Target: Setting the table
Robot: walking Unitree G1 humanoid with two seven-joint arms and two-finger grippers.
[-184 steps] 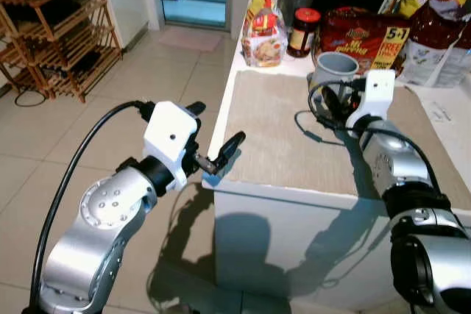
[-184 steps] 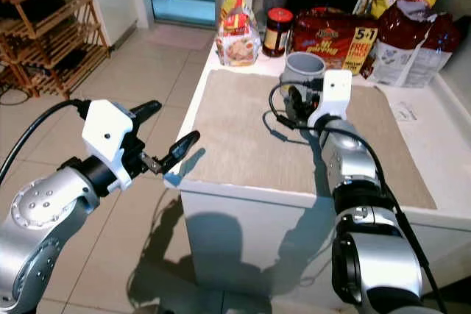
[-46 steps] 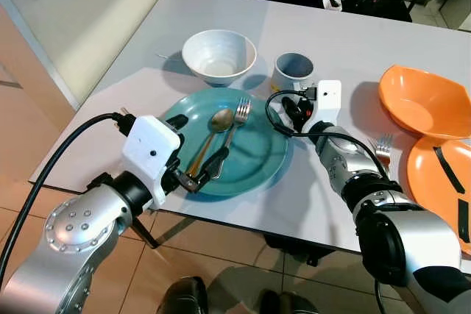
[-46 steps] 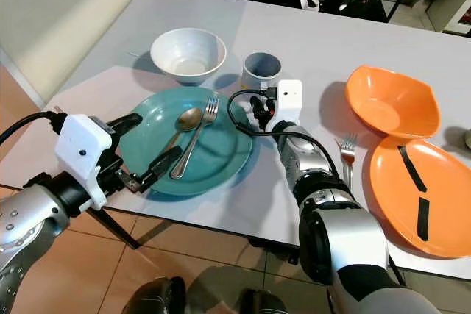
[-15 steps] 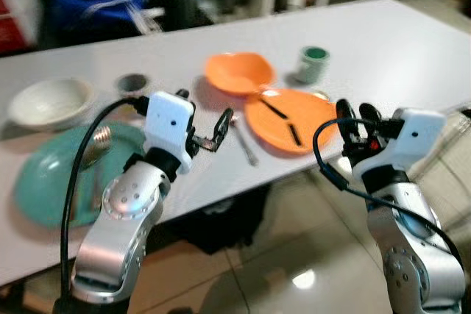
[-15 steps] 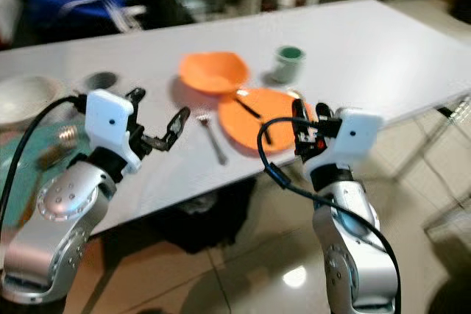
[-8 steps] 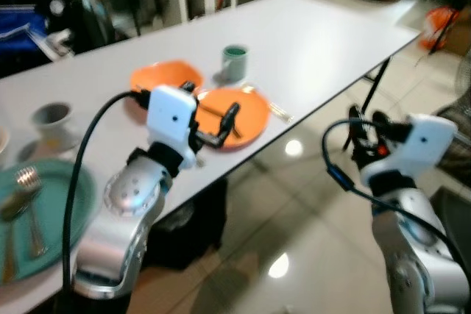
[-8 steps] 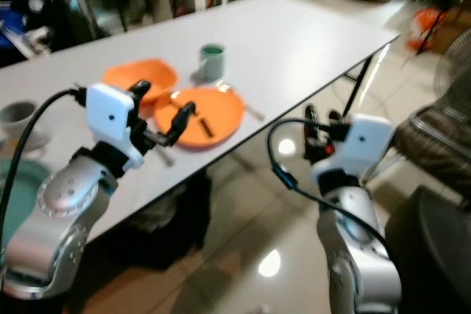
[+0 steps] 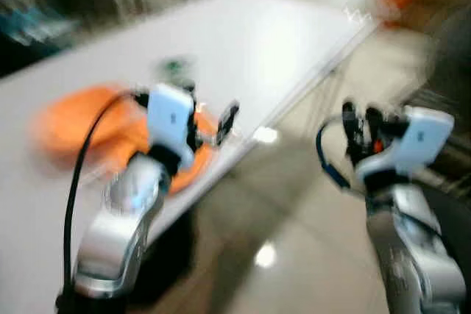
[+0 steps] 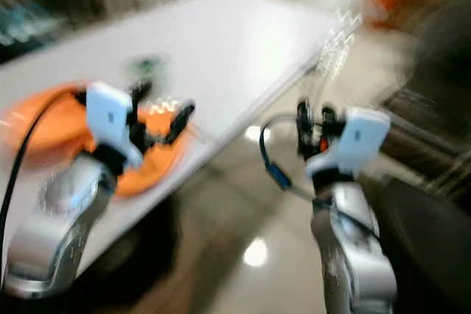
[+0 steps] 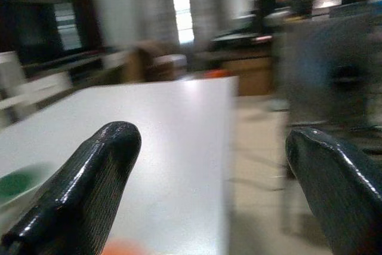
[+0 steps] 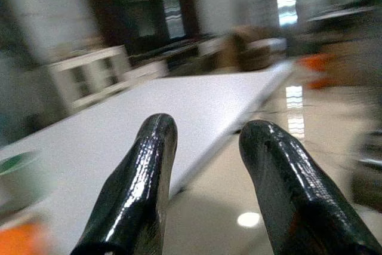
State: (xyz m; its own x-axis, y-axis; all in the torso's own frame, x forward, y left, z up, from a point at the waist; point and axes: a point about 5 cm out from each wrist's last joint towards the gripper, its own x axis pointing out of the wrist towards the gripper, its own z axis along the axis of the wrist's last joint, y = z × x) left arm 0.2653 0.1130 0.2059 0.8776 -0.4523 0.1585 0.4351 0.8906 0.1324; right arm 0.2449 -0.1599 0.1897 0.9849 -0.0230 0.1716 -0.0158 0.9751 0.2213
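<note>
Left eye view, heavily blurred. A long white table [image 9: 243,27] runs from the lower left toward the upper right of the frame. An orange plate [image 9: 81,119] and other orange dishware smear together at middle left, with a small green cup [image 9: 174,69] just behind them, above centre left. The left arm rises from the bottom left, elbow bent, its white wrist block at centre left. The left gripper [image 9: 213,124] is held over the table edge beside the orange plate, its fingers spread apart with nothing between them. The right arm rises from the lower right, forearm upright, with the right gripper [image 9: 360,119] lifted over glossy floor [image 9: 294,233], well apart from the table. Its two fingers stand side by side with a narrow gap, holding nothing.

Right eye view: the same scene, equally blurred.

Left wrist view. Two black fingers [image 11: 89,189] sit at the lower left and lower right corners, widely parted and empty. Between them lies the white tabletop, with a trace of the green cup [image 11: 15,183] at the left edge.

Right wrist view. Two black fingers [image 12: 140,189] rise from the bottom centre, slightly parted and empty. Beyond them, the table's far corner sits at middle right, with shiny floor below it.
</note>
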